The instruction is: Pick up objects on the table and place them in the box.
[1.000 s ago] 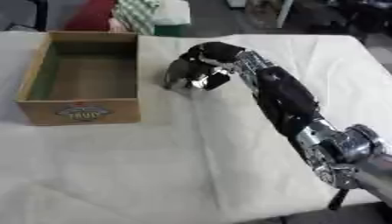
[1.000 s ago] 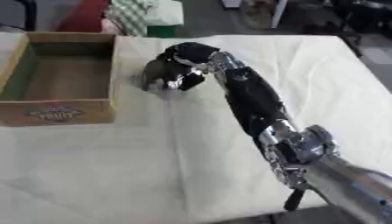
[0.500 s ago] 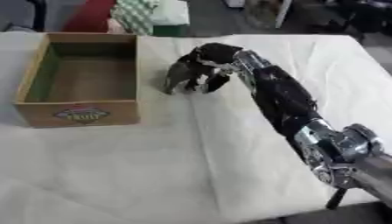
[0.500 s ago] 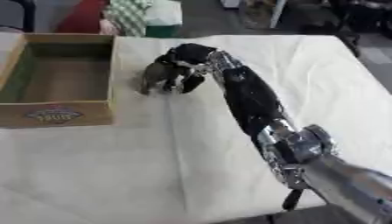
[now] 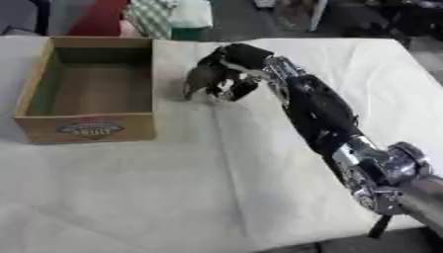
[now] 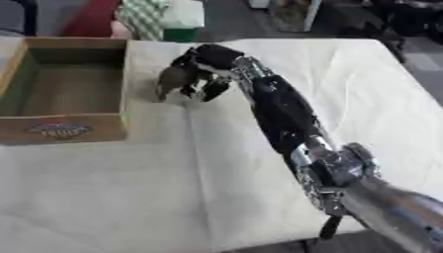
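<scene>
Our right robot hand (image 5: 227, 74) curls its fingers around a small grey thing (image 5: 200, 79) so it won't drop. It hangs over the table (image 5: 173, 188), just beside the empty box (image 5: 86, 123).

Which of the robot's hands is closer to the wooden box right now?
The right. The right hand is just beside the wooden box, off its right wall, its fingers curled around a dark object. The left hand shows in neither view.
</scene>
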`<state>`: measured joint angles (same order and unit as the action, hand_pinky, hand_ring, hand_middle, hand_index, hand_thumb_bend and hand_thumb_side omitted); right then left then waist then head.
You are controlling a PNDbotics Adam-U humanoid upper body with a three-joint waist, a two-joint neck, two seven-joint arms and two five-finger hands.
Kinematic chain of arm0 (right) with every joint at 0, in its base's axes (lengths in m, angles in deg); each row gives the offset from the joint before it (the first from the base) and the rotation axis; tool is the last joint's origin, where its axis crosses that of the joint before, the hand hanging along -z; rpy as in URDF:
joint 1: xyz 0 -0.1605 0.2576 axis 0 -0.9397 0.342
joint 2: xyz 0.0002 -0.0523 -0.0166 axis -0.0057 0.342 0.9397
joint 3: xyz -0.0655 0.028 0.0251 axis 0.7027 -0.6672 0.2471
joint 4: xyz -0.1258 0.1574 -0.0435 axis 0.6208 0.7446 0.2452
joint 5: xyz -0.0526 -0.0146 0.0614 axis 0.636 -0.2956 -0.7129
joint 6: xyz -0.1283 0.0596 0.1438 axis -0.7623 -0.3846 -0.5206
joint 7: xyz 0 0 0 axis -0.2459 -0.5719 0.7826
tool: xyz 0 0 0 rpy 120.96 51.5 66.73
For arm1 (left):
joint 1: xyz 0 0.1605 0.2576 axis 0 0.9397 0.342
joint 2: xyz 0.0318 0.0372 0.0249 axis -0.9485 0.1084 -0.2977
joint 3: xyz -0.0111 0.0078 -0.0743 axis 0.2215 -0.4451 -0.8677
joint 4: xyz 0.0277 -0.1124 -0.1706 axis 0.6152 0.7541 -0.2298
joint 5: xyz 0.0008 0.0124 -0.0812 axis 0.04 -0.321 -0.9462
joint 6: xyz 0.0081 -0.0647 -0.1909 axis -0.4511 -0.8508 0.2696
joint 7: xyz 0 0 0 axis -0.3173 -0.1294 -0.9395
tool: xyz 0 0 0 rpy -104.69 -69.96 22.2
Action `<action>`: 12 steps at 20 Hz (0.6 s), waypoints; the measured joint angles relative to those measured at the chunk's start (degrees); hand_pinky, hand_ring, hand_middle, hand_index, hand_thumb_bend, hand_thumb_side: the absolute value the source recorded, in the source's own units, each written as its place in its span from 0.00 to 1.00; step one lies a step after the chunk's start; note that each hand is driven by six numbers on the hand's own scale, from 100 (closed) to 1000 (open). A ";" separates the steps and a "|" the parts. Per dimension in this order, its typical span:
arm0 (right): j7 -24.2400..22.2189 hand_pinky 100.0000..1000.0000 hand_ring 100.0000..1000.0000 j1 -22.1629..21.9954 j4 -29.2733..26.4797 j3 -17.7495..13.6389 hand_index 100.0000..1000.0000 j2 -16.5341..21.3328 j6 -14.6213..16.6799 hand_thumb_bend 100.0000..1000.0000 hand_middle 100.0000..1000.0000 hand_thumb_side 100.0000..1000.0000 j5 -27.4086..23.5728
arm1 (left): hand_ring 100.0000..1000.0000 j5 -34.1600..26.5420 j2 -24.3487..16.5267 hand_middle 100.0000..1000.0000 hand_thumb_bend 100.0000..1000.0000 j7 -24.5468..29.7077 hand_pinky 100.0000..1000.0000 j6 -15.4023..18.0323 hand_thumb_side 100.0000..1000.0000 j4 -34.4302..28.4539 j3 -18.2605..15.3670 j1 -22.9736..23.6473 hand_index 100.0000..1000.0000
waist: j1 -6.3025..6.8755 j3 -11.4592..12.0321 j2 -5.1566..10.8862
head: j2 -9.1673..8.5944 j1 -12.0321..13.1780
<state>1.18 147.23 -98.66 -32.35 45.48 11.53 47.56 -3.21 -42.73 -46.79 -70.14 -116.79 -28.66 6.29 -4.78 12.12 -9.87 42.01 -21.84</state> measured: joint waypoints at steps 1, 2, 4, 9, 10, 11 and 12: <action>-0.32 0.69 0.47 0.40 -0.50 0.10 0.31 0.00 0.37 0.00 0.12 0.18 -0.97 | 0.65 0.00 0.00 0.54 0.00 0.00 0.64 0.00 0.84 0.00 0.00 0.00 0.52 | -0.02 0.00 0.01 | 0.00 0.00; -0.62 0.69 0.47 0.73 -1.05 0.15 0.31 0.00 0.69 0.00 0.12 0.18 -1.98 | 0.65 0.00 0.00 0.54 0.00 0.00 0.64 0.00 0.84 0.00 0.00 0.00 0.52 | -0.04 0.00 0.03 | 0.00 -0.01; -1.29 0.69 0.47 1.52 -2.03 0.42 0.30 0.00 1.27 0.00 0.12 0.18 -3.76 | 0.65 0.00 0.00 0.54 0.00 0.00 0.64 0.00 0.84 0.00 0.00 0.00 0.52 | -0.11 0.06 0.09 | 0.00 -0.02; -3.31 0.69 0.48 3.64 -3.96 0.99 0.31 -0.21 2.41 0.00 0.13 0.18 -7.44 | 0.64 -0.12 0.00 0.54 0.00 0.00 0.64 0.00 0.83 0.02 0.01 0.00 0.52 | -0.32 0.59 0.49 | -0.02 -0.10; -3.73 0.69 0.48 3.99 -4.23 1.15 0.31 -0.33 2.60 0.00 0.13 0.18 -8.06 | 0.64 -0.18 0.00 0.54 0.00 0.01 0.64 -0.01 0.83 0.02 0.01 0.00 0.52 | -0.35 0.77 0.64 | -0.02 -0.17; -4.14 0.70 0.48 4.35 -4.52 1.29 0.31 -0.55 2.84 0.00 0.13 0.18 -8.61 | 0.64 -0.21 0.00 0.54 0.00 0.01 0.64 -0.01 0.83 0.02 0.02 0.00 0.52 | -0.40 0.93 0.79 | -0.02 -0.28; -4.57 0.70 0.48 4.75 -4.76 1.50 0.32 -0.87 3.09 0.00 0.14 0.18 -9.05 | 0.64 -0.24 -0.01 0.54 0.00 0.03 0.64 -0.02 0.83 0.02 0.04 -0.03 0.52 | -0.48 1.11 0.95 | -0.02 -0.41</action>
<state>-3.39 151.98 -103.42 -30.85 44.62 14.61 38.51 -3.45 -42.73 -46.76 -70.16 -116.77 -28.62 6.26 -5.27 13.23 -8.93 42.00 -22.25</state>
